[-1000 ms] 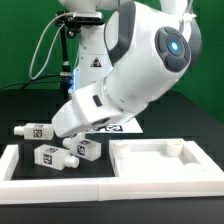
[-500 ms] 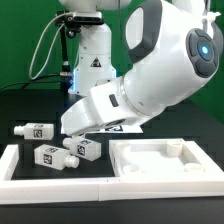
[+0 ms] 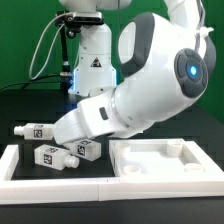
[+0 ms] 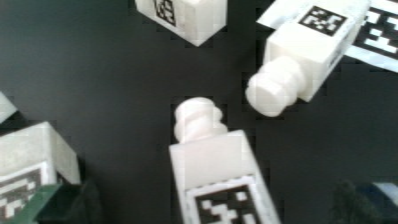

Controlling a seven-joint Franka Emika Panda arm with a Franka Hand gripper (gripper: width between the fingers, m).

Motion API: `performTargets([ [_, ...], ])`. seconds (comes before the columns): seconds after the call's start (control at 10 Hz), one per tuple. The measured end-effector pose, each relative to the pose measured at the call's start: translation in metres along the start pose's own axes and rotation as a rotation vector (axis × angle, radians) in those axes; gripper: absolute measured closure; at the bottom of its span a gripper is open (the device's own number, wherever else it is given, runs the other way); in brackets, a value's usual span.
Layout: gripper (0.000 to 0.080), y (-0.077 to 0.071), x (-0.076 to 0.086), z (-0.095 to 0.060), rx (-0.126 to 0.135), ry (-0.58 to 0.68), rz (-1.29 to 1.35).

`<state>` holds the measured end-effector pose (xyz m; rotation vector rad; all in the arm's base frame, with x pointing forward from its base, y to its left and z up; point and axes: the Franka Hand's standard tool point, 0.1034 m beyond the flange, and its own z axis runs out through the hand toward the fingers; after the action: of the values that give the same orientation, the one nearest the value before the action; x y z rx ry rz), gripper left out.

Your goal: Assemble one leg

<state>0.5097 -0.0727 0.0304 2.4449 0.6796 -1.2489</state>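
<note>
One leg [image 4: 214,165] lies flat between wide-apart jaws, peg end pointing away from them.

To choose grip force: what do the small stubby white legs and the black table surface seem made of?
The small stubby white legs look like hard plastic, smooth and matte: even white, rounded moulded pegs. The black table surface looks matte, perhaps cloth or a mat: it shows no clear reflections.
</note>
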Motion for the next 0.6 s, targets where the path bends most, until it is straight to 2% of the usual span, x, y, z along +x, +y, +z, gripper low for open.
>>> performTargets([
  [0.5,0.0150,-0.0016,0.0078,0.0094,-0.004,0.010,0.000],
  [0.6,0.0276,-0.0016,0.0078,0.0096,-0.004,0.010,0.000],
])
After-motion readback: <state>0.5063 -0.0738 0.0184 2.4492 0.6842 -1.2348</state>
